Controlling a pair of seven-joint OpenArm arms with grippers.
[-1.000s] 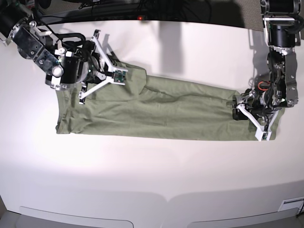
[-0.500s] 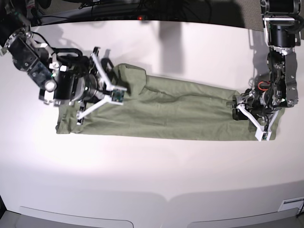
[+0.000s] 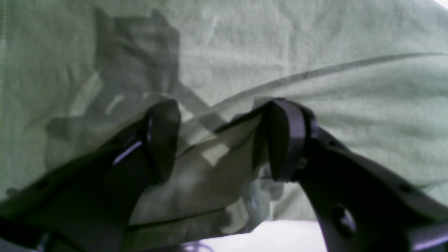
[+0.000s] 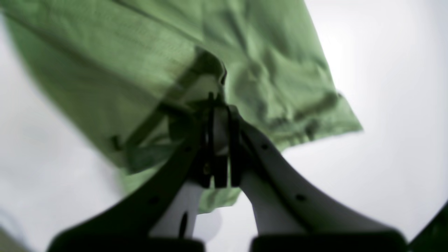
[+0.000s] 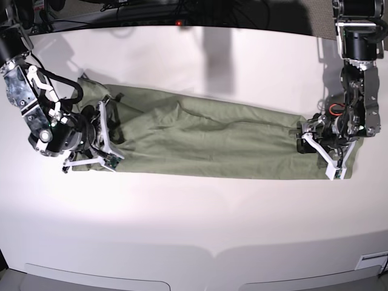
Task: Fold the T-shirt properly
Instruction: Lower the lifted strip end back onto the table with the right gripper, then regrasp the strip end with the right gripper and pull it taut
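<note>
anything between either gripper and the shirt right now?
Nothing visible. The left gripper stands open right at the T-shirt, its fingers against the cloth. The right gripper is shut at the shirt's other end; cloth is pinched between its fingers. The table shows nothing else nearby.

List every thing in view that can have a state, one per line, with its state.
T-shirt: folded into a long band lying flat across the table, slightly wrinkled.
Left claw: open, fingers spread at one end of the shirt, fabric between them.
Right claw: shut on the other end of the shirt, cloth raised above the table.
Table: white, bearing the shirt.
</note>
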